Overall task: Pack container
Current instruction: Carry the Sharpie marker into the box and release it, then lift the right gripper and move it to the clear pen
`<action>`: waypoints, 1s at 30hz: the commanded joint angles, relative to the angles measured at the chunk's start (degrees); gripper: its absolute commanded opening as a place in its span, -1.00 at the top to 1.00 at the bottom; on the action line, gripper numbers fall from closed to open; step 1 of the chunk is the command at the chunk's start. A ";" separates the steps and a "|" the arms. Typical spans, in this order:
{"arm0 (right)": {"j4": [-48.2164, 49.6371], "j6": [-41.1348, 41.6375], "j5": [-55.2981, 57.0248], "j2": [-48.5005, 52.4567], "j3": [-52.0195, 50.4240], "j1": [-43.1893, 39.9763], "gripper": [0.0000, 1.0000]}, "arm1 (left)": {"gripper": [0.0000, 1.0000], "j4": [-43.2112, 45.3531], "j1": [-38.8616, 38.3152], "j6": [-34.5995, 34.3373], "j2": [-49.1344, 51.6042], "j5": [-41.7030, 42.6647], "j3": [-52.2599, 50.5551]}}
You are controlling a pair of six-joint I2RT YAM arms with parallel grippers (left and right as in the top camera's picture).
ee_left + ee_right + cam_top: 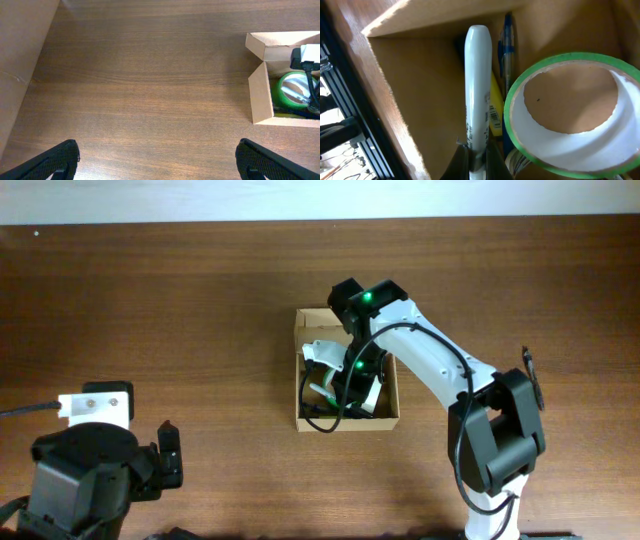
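Note:
The container, a small tan cardboard box [301, 380], stands open at mid table; it also shows in the left wrist view [260, 95] and the right wrist view [420, 85]. My right gripper [477, 165] is inside the box, shut on a white marker [477, 85] that points toward the box corner. A green tape roll [570, 110] lies in the box beside it, also seen in the left wrist view [292, 90]. A blue pen [507, 55] and a yellow item [495, 107] lie under the marker. My left gripper [157, 162] is open and empty over bare table at the front left.
The right arm [430, 355] reaches over the box from the right. The left arm's wrist [90, 470] sits at the front left corner. A wall or panel [20, 60] shows at the left of the left wrist view.

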 commanded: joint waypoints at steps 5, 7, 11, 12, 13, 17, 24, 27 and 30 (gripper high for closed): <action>-0.33 -0.76 -0.94 0.87 -0.59 0.13 0.27 | -0.99 -0.07 0.24 0.87 -0.17 0.66 -0.28; -0.52 -0.76 -0.94 0.87 -0.59 0.13 0.14 | -0.99 -0.07 0.24 0.87 -0.17 0.66 -0.28; -1.86 0.72 0.68 0.85 -0.04 0.13 0.07 | -0.99 -0.04 0.24 0.87 -0.17 0.63 -0.28; -3.85 1.16 1.03 0.74 1.75 0.07 0.10 | -0.99 -0.04 0.24 0.87 -0.17 0.61 -0.28; -5.38 1.18 1.05 0.46 3.39 -0.13 0.15 | -0.99 -0.04 0.24 0.87 -0.17 0.61 -0.28; -10.86 4.26 3.17 -1.75 13.79 -0.98 0.17 | -0.99 -0.04 0.24 0.87 -0.17 0.61 -0.28; -13.18 17.18 14.16 -4.68 37.11 -4.74 -0.03 | -0.99 -0.04 0.24 0.87 -0.17 0.59 -0.28; -13.70 26.47 23.80 -4.66 41.81 -8.92 -0.13 | -0.99 -0.07 0.24 0.90 -0.17 0.59 -0.28; -16.33 30.12 25.90 -4.11 41.16 -16.02 -0.14 | -0.99 -0.02 0.24 0.90 -0.17 0.57 -0.28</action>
